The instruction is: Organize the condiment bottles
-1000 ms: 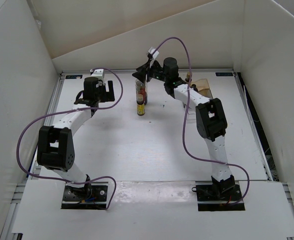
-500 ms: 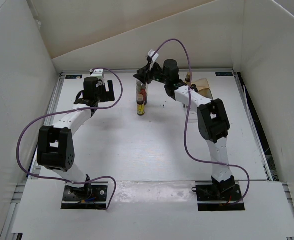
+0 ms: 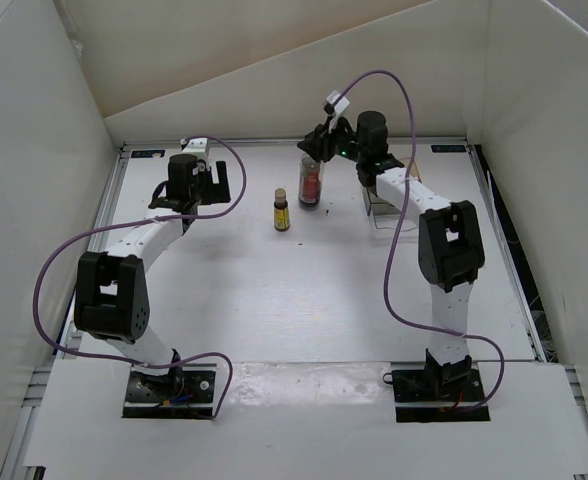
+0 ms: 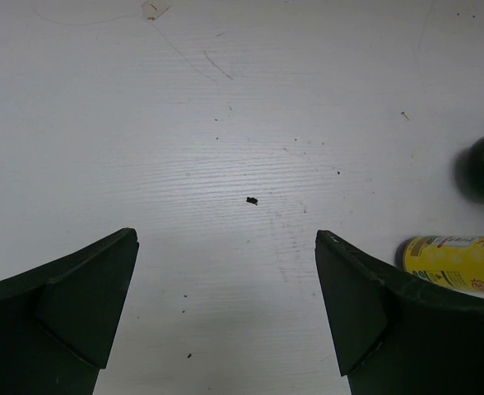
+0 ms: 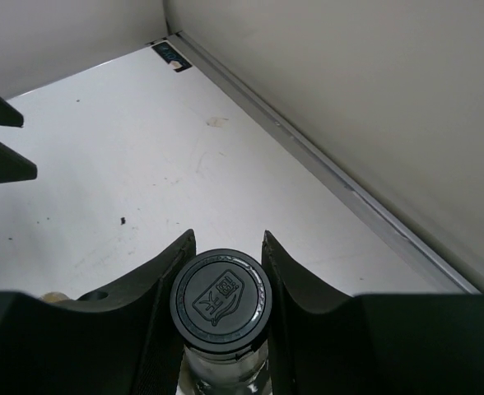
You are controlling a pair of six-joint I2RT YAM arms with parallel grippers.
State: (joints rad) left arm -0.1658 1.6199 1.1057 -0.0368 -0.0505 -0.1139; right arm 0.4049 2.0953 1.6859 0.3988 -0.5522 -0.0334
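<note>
Bottle (image 5: 219, 300) upright in right hand (image 5: 226, 243)

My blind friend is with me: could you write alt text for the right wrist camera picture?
The right gripper holds a black-capped bottle, seen from above between its two dark fingers. Behind lie a white table and a pale wall.

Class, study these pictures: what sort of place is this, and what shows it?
Probably a robotics test cell, not a kitchen: left arm and right arm bolted to a white table, with white panels walling it in, and a tall bottle as prop.
</note>
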